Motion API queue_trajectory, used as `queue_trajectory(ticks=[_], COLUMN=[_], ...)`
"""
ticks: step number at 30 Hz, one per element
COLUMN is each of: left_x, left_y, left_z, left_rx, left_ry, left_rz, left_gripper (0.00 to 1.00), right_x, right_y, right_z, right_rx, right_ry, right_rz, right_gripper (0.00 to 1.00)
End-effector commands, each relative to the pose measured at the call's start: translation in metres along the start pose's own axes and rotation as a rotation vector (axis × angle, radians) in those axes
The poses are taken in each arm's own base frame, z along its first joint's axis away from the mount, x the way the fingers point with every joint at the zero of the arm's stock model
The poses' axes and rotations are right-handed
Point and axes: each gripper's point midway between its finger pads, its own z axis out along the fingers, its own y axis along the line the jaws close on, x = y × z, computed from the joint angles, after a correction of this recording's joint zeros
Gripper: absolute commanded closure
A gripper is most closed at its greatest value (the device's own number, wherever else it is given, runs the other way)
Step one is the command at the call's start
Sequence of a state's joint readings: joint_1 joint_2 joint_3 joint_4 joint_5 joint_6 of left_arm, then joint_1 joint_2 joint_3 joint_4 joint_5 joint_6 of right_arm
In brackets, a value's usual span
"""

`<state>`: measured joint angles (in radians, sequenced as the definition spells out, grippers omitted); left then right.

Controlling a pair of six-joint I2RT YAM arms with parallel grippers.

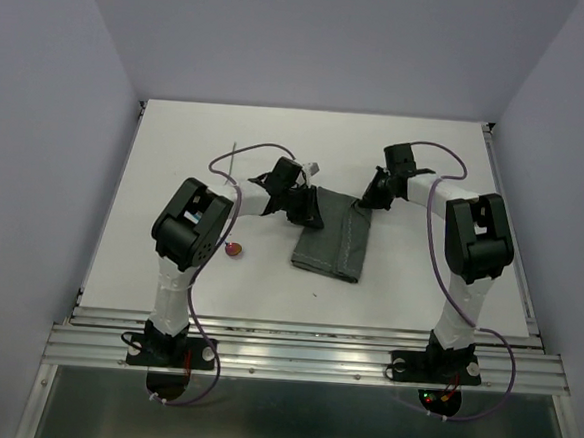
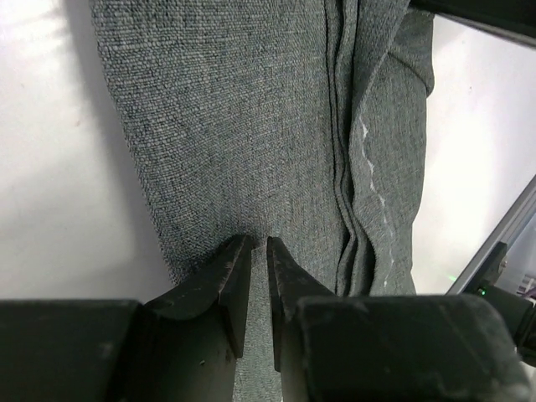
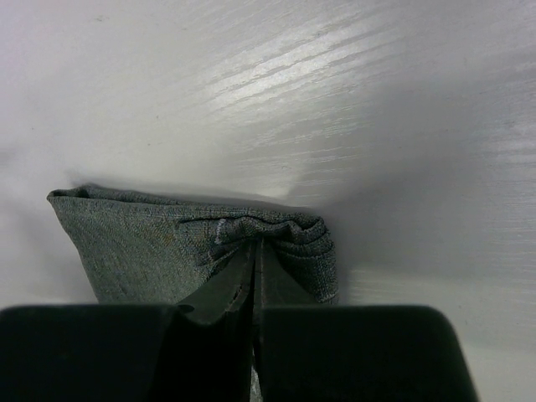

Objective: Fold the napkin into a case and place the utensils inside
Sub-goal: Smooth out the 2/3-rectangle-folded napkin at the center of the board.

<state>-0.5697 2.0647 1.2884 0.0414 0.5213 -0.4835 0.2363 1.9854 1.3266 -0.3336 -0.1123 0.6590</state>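
— While the right gripper (image 3: 254, 251) clamps its puckered corner, how's the napkin (image 1: 332, 244)?
— Dark grey, folded in layers, under the left gripper (image 2: 258, 247) too; those tips nearly meet, grip unclear.

The spoon (image 1: 233, 250) shows its red bowl and the tip of its handle—the middle lost behind the left arm (image 1: 194, 222)—and the napkin (image 2: 251, 126) runs off the top edge of the left wrist view.
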Motion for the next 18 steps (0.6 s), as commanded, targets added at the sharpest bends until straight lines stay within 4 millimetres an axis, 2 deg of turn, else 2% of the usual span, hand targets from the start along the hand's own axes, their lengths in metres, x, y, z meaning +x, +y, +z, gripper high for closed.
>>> queue_trajectory(ticks=[1, 4, 9, 11, 12, 14, 15, 16, 18], left_x=[0.036, 0.058, 0.060, 0.046, 0.030, 0.012, 0.010, -0.007, -0.017], left_y=[0.005, 0.005, -0.013, -0.025, -0.036, -0.048, -0.049, -0.058, -0.060], left_z=[-0.009, -0.012, -0.028, -0.034, -0.036, -0.037, -0.037, -0.034, -0.029], left_rx=[-0.030, -0.034, -0.009, 0.004, 0.020, 0.036, 0.027, 0.037, 0.025], left_ry=[0.054, 0.084, 0.066, 0.041, 0.008, -0.026, -0.017, -0.040, -0.042], left_rz=[-0.010, -0.019, 0.007, 0.028, 0.047, 0.065, 0.054, 0.066, 0.060], left_gripper=[0.75, 0.75, 0.75, 0.75, 0.75, 0.74, 0.72, 0.70, 0.61], right_x=[0.004, 0.006, 0.013, 0.015, 0.014, 0.015, 0.014, 0.014, 0.013], right_y=[-0.012, -0.012, -0.019, -0.019, -0.018, -0.018, -0.017, -0.017, -0.015], right_z=[-0.004, -0.008, -0.015, -0.016, -0.017, -0.016, -0.017, -0.017, -0.018], right_rx=[0.045, 0.042, 0.049, 0.048, 0.045, 0.042, 0.039, 0.039, 0.031], right_ry=[-0.013, -0.014, -0.010, -0.007, -0.008, -0.004, -0.008, -0.008, -0.009], right_rz=[-0.009, -0.013, -0.024, -0.027, -0.029, -0.029, -0.028, -0.028, -0.027], right_gripper=[0.99, 0.99, 0.99, 0.99, 0.99, 0.99, 0.99, 0.99, 0.99])
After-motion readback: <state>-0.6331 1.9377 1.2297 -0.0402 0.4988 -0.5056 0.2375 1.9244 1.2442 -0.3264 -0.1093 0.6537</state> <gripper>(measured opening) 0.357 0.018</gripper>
